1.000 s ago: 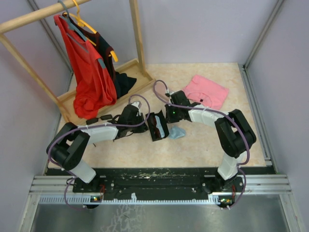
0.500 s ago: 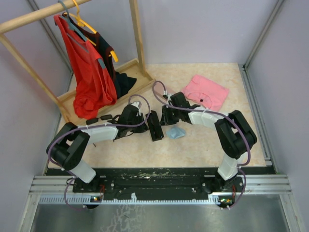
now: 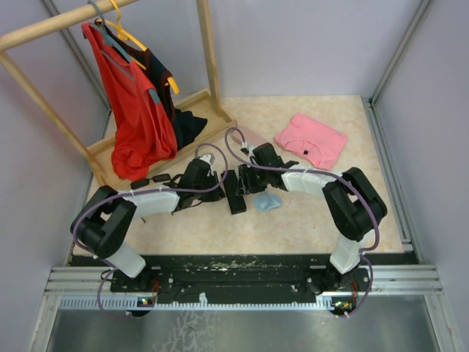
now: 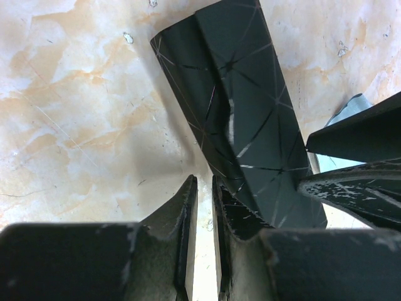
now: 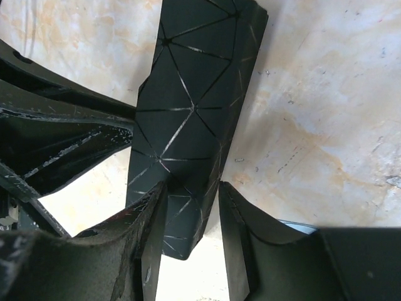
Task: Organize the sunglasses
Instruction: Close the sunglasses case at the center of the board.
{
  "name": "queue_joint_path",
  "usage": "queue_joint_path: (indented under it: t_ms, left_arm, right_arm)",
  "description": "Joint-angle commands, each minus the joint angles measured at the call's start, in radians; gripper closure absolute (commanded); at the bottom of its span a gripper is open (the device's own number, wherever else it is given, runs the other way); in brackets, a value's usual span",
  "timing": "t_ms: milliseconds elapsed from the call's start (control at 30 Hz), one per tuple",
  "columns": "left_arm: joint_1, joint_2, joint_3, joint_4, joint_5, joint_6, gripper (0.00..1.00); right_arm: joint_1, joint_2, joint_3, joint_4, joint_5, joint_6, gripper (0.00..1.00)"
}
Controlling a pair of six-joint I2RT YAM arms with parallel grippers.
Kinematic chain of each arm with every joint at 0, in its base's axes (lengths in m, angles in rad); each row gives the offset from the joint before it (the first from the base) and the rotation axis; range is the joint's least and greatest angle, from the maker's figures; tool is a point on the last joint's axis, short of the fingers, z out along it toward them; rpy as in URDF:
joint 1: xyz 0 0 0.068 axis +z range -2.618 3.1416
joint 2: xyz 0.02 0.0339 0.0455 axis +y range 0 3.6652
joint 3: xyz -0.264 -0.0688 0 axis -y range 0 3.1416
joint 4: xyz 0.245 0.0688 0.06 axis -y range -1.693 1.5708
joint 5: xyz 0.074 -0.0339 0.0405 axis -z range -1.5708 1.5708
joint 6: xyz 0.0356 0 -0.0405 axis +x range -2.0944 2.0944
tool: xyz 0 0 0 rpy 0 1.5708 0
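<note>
The left hand (image 4: 202, 184) is resting low over the surface (image 3: 308, 216) with its fingers (image 4: 183, 216) nearly together; only a thin slit of surface is showing between them. The black case (image 4: 235, 100) is lying at an angle against the outer side of one finger; whether this hand is gripping it cannot be told. The right hand (image 5: 191, 188) is facing it from the opposite side, its fingers standing partly spread and straddling the end of the case, with a strip of surface showing beside one finger. A blue cloth (image 3: 267, 202) is lying just beside the case. A dark pair of glasses (image 3: 155, 179) appears to be lying on the surface behind the left forearm, apart from both hands.
</note>
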Motion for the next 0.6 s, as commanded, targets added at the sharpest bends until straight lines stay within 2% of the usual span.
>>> queue_joint_path:
  t_ms: [0,200,567]
  left_arm:
    - [-0.005,0.011,0.018,0.015,0.000,0.001,0.79]
    - [-0.005,0.012,0.017,0.014,0.002,-0.001,0.79]
    - [-0.001,-0.030,0.015,-0.032,-0.048,0.002,0.80]
  right_arm:
    - [0.019,0.028,0.025,0.047,0.001,-0.008,0.61]
    - [0.035,0.059,0.034,0.027,0.030,-0.013,0.60]
    - [0.079,0.085,0.057,-0.104,0.193,-0.015,0.62]
